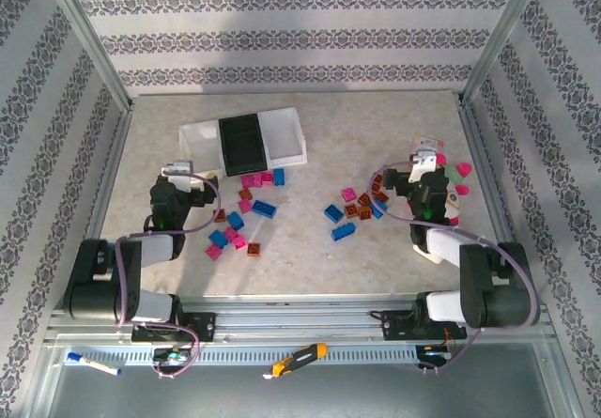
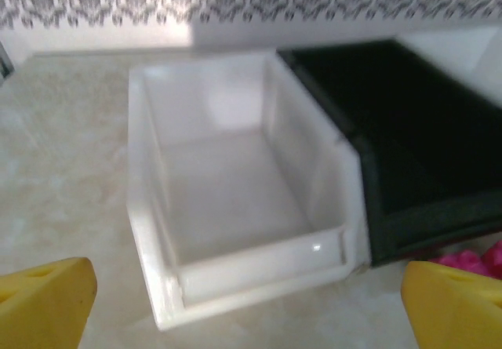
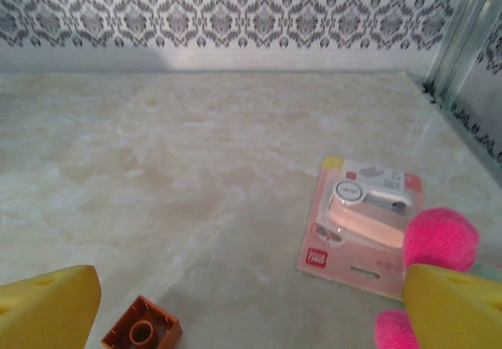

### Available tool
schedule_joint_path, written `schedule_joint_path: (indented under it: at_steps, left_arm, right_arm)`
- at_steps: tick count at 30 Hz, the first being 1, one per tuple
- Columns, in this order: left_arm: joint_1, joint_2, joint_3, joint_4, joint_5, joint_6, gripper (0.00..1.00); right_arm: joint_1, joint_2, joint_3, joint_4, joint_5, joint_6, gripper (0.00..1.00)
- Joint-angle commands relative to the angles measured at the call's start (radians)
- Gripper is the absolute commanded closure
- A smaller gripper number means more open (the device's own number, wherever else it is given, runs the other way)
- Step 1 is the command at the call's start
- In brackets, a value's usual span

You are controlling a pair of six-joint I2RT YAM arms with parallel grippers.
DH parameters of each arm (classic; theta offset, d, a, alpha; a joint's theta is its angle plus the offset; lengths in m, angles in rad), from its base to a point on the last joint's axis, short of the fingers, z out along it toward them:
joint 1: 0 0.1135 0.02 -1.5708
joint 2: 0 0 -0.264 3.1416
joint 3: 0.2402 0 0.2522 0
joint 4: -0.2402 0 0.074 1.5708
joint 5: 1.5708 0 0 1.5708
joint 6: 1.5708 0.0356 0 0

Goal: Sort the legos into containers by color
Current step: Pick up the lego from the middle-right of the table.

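Three containers stand in a row at the back left: a white tray (image 1: 187,140), a black tray (image 1: 242,144) and a second white tray (image 1: 286,132), all empty. Legos lie in two loose groups, with pink (image 1: 249,181), blue (image 1: 264,209) and brown-orange (image 1: 254,249) bricks on the left and more around a blue one (image 1: 343,231) on the right. My left gripper (image 1: 183,176) is open just in front of the left white tray (image 2: 251,274), beside the black tray (image 2: 423,223). My right gripper (image 1: 423,166) is open and empty, with a brown-orange brick (image 3: 141,333) below it.
A pink-white packet (image 3: 365,223) and a pink-and-teal plush toy (image 3: 439,239) lie at the right, close to the right gripper. Metal frame posts and patterned walls close in the table. A utility knife (image 1: 300,357) and a marker (image 1: 94,363) lie on the rail by the arm bases.
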Motion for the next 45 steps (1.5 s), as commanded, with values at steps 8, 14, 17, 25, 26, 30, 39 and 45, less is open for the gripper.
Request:
schedule_joint_path:
  at_steps: [8, 14, 17, 25, 26, 30, 39, 45]
  left_arm:
    - [-0.119, -0.325, 0.088, -0.439, 0.144, 0.12, 0.01]
    - [-0.288, -0.4, 0.149, -0.608, 0.183, 0.189, 0.01]
    - [-0.377, -0.39, 0.179, -0.659, 0.182, 0.204, 0.01]
    - [-0.539, -0.267, 0.232, -0.638, 0.212, 0.143, 0.01]
    - [-0.55, -0.247, 0.24, -0.632, 0.225, 0.141, 0.01]
    - [-0.58, -0.163, 0.268, -0.593, 0.25, 0.13, 0.01]
    - [-0.608, -0.027, 0.326, -0.524, 0.277, 0.15, 0.01]
    - [-0.609, 0.024, 0.363, -0.509, 0.294, 0.156, 0.01]
  right_arm:
    - [0.084, -0.257, 0.186, -0.628, 0.04, -0.02, 0.02]
    - [0.181, -0.248, 0.333, -0.941, 0.045, 0.024, 0.02]
    - [0.216, -0.194, 0.416, -1.063, 0.049, 0.089, 0.02]
    - [0.245, 0.009, 0.586, -1.198, 0.076, 0.279, 0.01]
    - [0.24, 0.041, 0.607, -1.21, 0.076, 0.297, 0.02]
    - [0.216, 0.17, 0.703, -1.271, 0.077, 0.357, 0.02]
    - [0.167, 0.427, 0.876, -1.321, 0.069, 0.487, 0.05]
    - [0.157, 0.524, 0.92, -1.319, 0.068, 0.55, 0.24]
